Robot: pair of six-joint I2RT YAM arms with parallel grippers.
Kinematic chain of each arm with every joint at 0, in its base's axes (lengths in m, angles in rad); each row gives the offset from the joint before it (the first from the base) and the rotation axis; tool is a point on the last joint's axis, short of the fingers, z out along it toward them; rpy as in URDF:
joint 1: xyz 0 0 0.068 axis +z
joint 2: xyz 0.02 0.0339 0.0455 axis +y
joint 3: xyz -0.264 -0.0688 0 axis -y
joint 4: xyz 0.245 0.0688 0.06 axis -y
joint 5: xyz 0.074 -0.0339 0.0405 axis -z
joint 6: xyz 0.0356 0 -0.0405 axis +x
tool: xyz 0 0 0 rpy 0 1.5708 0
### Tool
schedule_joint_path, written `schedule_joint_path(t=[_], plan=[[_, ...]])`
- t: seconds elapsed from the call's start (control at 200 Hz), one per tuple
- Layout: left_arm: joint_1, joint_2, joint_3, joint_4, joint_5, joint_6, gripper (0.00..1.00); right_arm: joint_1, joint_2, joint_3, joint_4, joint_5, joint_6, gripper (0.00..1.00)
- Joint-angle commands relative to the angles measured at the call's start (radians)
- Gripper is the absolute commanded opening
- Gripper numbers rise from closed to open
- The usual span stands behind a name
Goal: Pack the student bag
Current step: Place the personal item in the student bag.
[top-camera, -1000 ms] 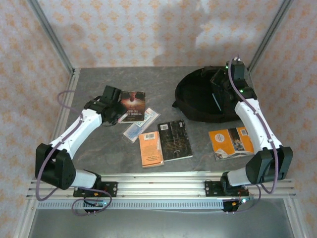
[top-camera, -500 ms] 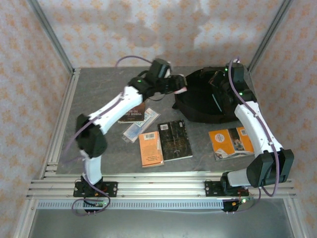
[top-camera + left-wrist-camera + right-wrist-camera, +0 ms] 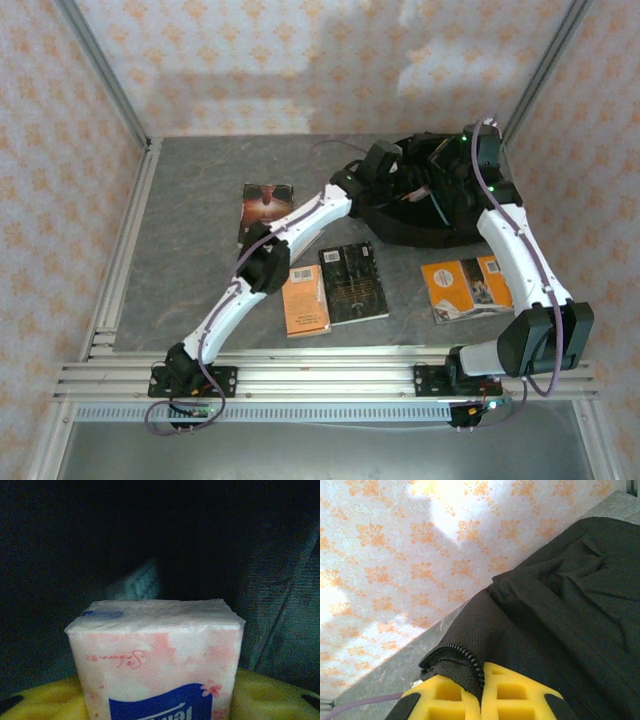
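Reaching into the student bag at the table's far right corner, the left pincer has a tissue pack between its pads, with the dark interior straight ahead. I cannot tell whether they grip it. The right pincer pinches the bag's zippered rim, apparently holding the mouth open.

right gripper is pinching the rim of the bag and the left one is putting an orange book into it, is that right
Not quite. What sits between the pads of the left gripper, inside the student bag, is a white and pink tissue pack, not an orange book; the left wrist view shows it. The rest holds: the right gripper is shut on the bag's zippered rim.
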Motion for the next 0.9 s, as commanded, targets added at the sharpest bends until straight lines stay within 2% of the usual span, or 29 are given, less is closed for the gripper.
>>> schedule_joint_path(t=[0.0, 0.065, 0.285, 0.505, 0.6, 0.696, 0.816, 0.896], plan=[[-0.058, 0.129, 0.223, 0.121, 0.026, -0.125, 0.88, -0.009, -0.042, 0.000, 0.108, 0.020, 0.046, 0.00], [-0.060, 0.164, 0.246, 0.162, 0.040, -0.164, 0.98, -0.010, -0.042, -0.002, 0.108, 0.019, 0.050, 0.00], [-0.053, 0.028, 0.119, 0.125, 0.051, -0.028, 1.00, -0.012, -0.050, -0.015, 0.102, 0.024, 0.042, 0.00], [-0.034, -0.166, 0.037, -0.172, 0.034, 0.218, 1.00, -0.019, -0.058, -0.015, 0.077, 0.052, -0.012, 0.00], [-0.034, -0.306, -0.120, -0.215, -0.007, 0.301, 1.00, -0.022, -0.062, -0.018, 0.068, 0.062, -0.044, 0.00], [-0.034, -0.448, -0.316, -0.204, -0.054, 0.336, 1.00, -0.023, -0.068, -0.025, 0.058, 0.078, -0.062, 0.00], [-0.034, -0.607, -0.483, -0.232, -0.124, 0.398, 1.00, -0.025, -0.077, -0.034, 0.055, 0.083, -0.081, 0.00], [-0.034, -0.715, -0.560, -0.300, -0.229, 0.436, 1.00, -0.024, -0.081, -0.040, 0.059, 0.078, -0.090, 0.00]])
